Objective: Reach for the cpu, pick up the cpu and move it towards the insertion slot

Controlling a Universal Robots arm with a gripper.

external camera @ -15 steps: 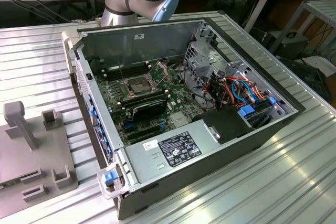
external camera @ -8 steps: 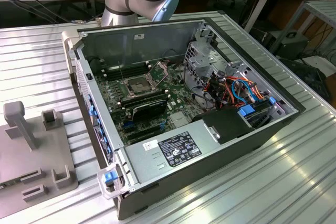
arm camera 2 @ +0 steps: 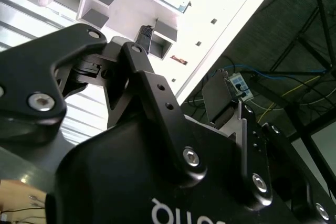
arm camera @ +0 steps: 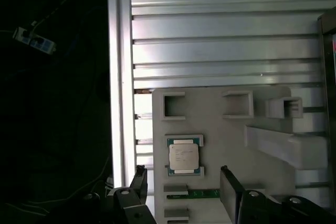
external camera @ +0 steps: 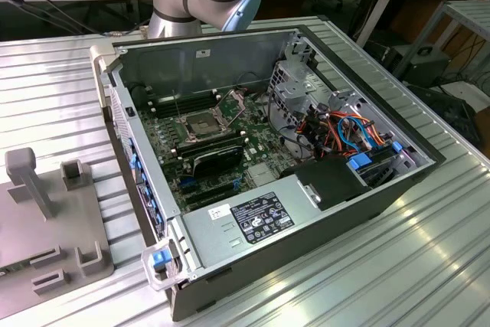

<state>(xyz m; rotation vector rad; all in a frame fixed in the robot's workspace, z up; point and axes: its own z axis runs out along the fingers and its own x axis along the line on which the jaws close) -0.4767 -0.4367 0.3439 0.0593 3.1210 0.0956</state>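
We are holding our end effector [arm camera: 182, 176] open and empty above the grey tray [arm camera: 220, 135], with the cpu [arm camera: 183, 156] lying flat just ahead, lined up between its fingers [arm camera: 229, 188].

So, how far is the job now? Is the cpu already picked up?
Not yet. The reach looks nearly done: in the first wrist view the gripper hangs open over the cpu, fingers to either side. The cpu lies flat in its grey holder, not gripped. Left: the pick-up and the move to the insertion slot, seen in the exterior view.
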